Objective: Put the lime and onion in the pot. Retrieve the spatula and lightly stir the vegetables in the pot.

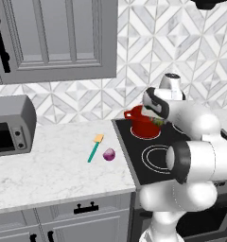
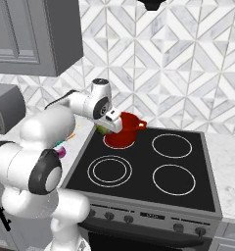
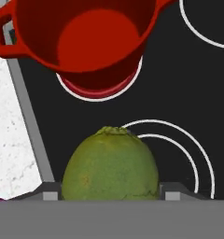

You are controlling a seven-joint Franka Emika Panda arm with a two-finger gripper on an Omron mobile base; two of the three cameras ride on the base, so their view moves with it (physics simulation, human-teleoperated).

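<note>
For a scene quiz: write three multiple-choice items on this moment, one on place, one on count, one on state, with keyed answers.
1. Where does the onion lie?
A. in the pot
B. on the marble counter beside the spatula
C. on a burner

2. How many burner rings does the stove have?
A. two
B. four
C. six

3. What is the claw doing?
A. shut on the lime
B. open over the counter
C. gripping the spatula

Answers: 1 B, it rests near the spatula on the counter. 2 B, the stove shows four rings. 3 A, the claw holds the lime short of the empty pot.
</note>
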